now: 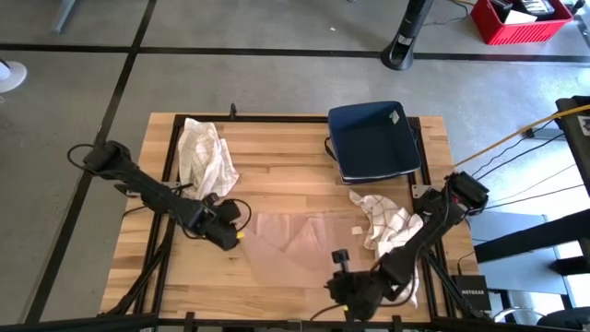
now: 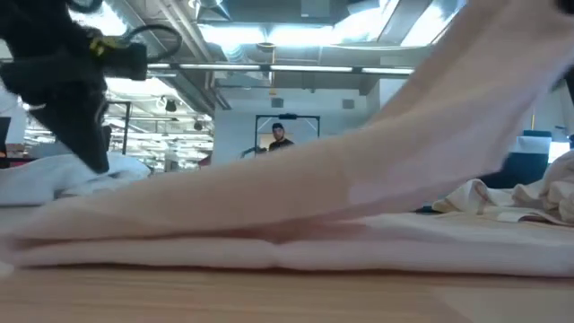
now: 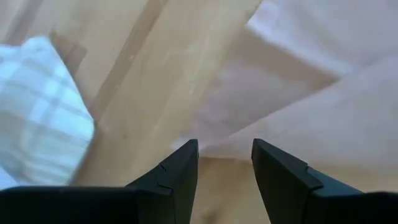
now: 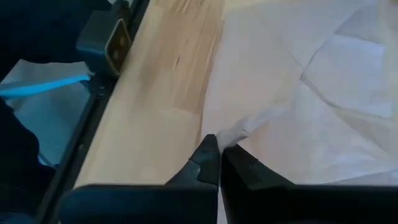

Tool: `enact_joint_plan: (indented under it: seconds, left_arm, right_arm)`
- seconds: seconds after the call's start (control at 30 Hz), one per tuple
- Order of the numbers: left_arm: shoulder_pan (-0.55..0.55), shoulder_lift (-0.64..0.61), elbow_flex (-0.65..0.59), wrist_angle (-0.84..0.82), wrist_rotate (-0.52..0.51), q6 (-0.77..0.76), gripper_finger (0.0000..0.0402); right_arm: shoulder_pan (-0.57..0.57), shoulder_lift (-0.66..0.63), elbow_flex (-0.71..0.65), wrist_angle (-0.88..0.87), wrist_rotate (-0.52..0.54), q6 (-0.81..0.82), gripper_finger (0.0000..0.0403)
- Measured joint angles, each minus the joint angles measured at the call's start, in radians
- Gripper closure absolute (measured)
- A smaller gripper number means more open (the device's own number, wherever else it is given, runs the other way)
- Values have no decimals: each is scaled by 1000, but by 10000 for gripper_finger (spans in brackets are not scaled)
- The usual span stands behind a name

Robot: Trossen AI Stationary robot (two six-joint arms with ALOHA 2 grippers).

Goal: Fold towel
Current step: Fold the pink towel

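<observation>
The right gripper (image 4: 219,148) is pressed together on the corner of the pale towel (image 1: 300,242), pinching its edge near the lower middle of the high view, close to the front edge of the table (image 1: 277,157). The towel lies flat in the lower centre of the table, with one part folded over so that a diagonal edge crosses it. In the low view, a part of it rises up toward the upper right.

The left gripper (image 3: 224,162) is spread, with its fingers apart just at the left edge of the towel and nothing between them.

To the right of the towel lies a crumpled checked cloth (image 1: 380,221), nearly touching it. A second crumpled cloth (image 1: 205,152) is in the upper left of the table, apart from the towel. A dark blue bin (image 1: 373,140) stands at the upper right. Bare wood stays open between the towel and these things at the upper centre.
</observation>
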State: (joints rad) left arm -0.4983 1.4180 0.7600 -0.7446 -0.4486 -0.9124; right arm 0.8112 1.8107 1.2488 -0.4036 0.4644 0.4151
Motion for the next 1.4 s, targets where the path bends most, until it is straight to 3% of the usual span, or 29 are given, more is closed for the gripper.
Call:
enact_joint_plan:
  seconds: [0.13,0.3,0.6,1.2,1.3,1.4]
  left_arm:
    - [2,5,-15,2,68,245,259]
    - [0,5,-15,31,73,453,259]
    - [9,27,-38,118,59,659,259]
    - [15,53,-89,166,150,692,264]
    - [14,53,-90,168,154,649,296]
    - [14,54,-81,178,152,627,358]
  right_arm:
    - [23,0,0,-46,1,52,400]
    - [34,0,0,-76,-9,95,401]
    - [34,0,0,-69,-2,104,401]
    - [33,0,0,-69,-1,104,402]
    - [33,0,0,-69,2,104,402]
    - [33,0,0,-69,17,104,402]
